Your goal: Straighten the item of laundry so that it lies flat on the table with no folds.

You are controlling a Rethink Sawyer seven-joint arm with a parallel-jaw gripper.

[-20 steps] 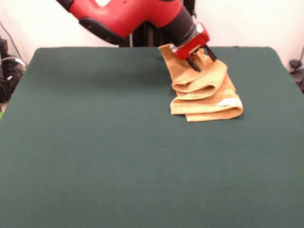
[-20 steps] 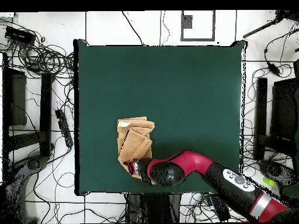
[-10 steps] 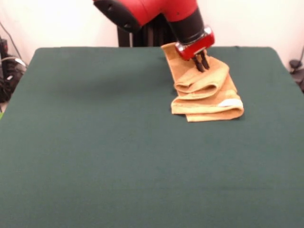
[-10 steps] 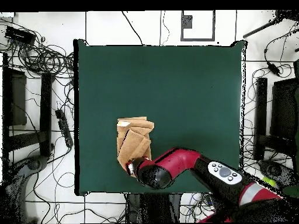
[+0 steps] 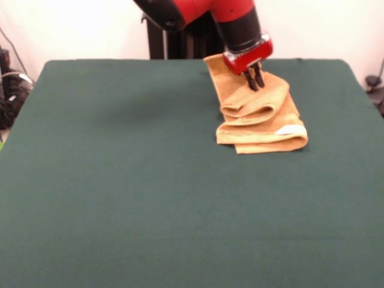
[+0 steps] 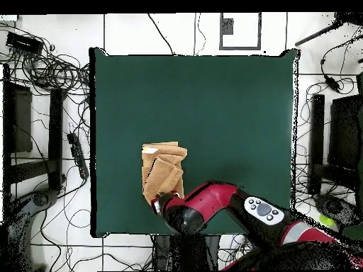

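One towel point(image 5: 259, 117): you see it bunched in folds near the desk's point(image 5: 120, 192) robot-side edge.
Claw point(image 5: 255, 81): pinched shut on towel.
Room: cables on floor point(image 6: 49, 71).

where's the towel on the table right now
In the front view the towel lies bunched in folds at the table's far right, right under the gripper. In the overhead view it sits near the lower left edge.

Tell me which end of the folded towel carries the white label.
The end farthest from the gripper: the towel's bottom fold, where the white label shows. The other end lies under the gripper.
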